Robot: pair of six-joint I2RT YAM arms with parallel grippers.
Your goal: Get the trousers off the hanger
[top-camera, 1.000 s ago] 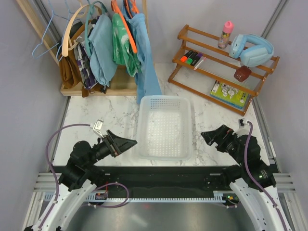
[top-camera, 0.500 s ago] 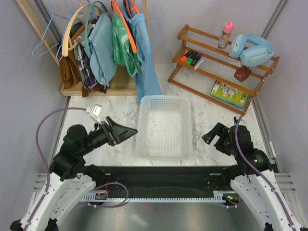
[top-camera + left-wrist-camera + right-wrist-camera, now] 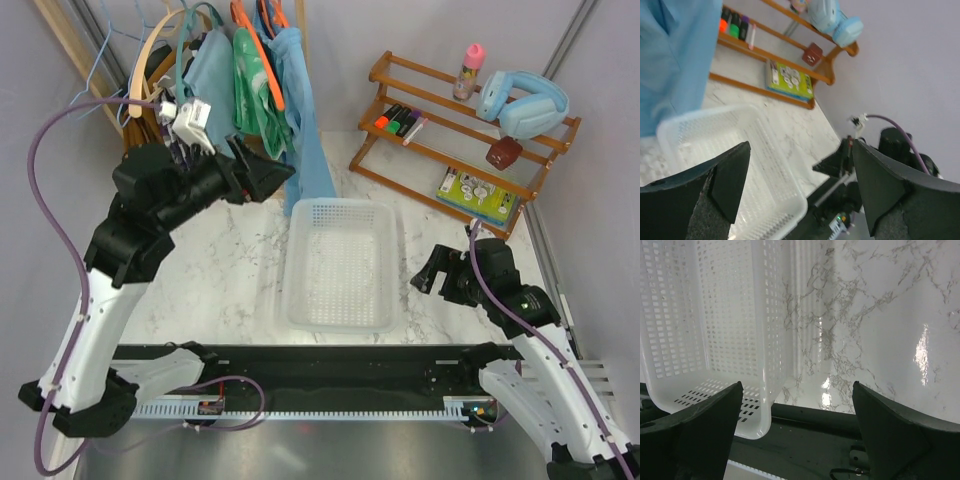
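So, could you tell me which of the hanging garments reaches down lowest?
The plain light-blue garment right of the green trousers; its hem falls well below the others.

1. The trousers [image 3: 250,92], at eleven o'clock in the top view, are soft, matt, creased cloth.
2. The hanger [image 3: 268,78] is thin, smooth plastic with a slight sheen.
3. The light-blue garment [image 3: 305,150] at their three o'clock side is plain matt cloth.
4. The basket [image 3: 296,262], centre, is white perforated plastic, faintly glossy.
5. The table [image 3: 230,260] is marble-patterned and polished, with glare patches in the right wrist view.
6. The rack [image 3: 440,150], at two o'clock, is varnished wood.
7. The headphones [image 3: 530,105] on it are smooth, glossy plastic.
8. The left gripper [image 3: 268,175] and the right gripper [image 3: 428,277] have matt black, slightly grainy fingers.
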